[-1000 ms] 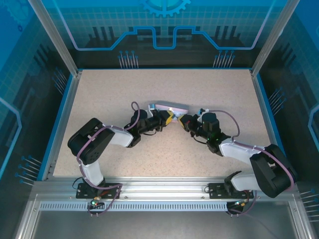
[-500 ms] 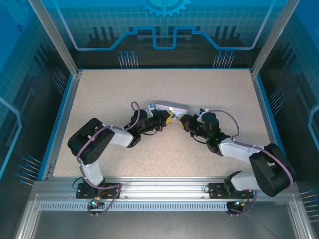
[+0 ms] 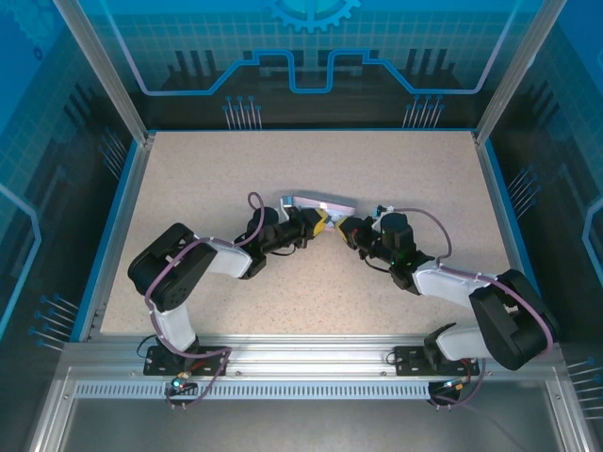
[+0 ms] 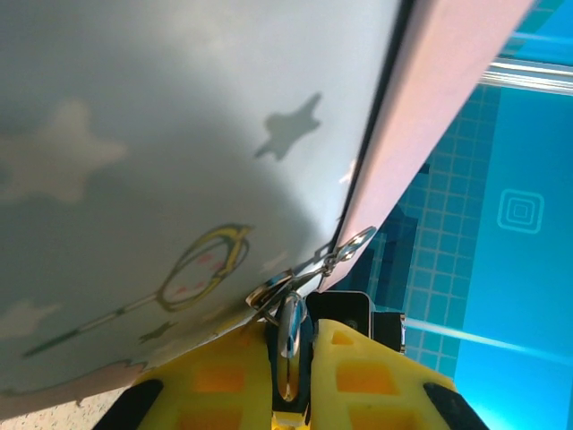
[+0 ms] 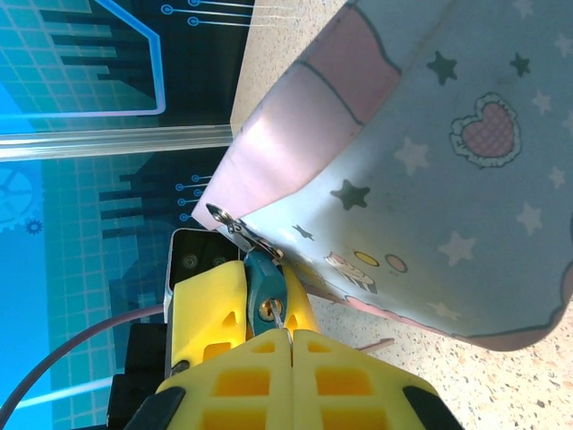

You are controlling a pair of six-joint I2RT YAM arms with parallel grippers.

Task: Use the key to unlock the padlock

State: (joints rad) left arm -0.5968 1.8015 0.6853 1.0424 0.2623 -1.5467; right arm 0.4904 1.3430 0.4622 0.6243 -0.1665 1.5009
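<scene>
Starting on the left: the left arm (image 3: 203,264) stretches from the near edge of the desk (image 3: 396,160) toward the middle. The left fingers (image 3: 322,224) sit right up against the front of the tin (image 3: 325,203). In the left wrist view those yellow fingers are nearly closed, pinching the padlock (image 4: 288,348) edge-on, so it just looks like a shiny sliver of metal in the gap. So the padlock is in the left grip, at the middle of the tin's front. A little silver wire clasp (image 4: 351,245) runs from the tin down toward the padlock, but I can't tell whether the two are actually hooked together. The tin is pale blue with stars, a heart and a pink band, and its lower edge is down on the desk.

Moving right, the right wrist view shows the padlock's teal face with a small brass circle in it. A thin bit of metal, the key (image 5: 278,315), pokes out of the right fingers (image 3: 350,229) right at that circle. Can't tell if it's actually in. Those fingers are squeezed fully together on the key. The right arm (image 3: 471,287) comes in from the right, and the two sets of fingers meet tip to tip mid-desk.
</scene>
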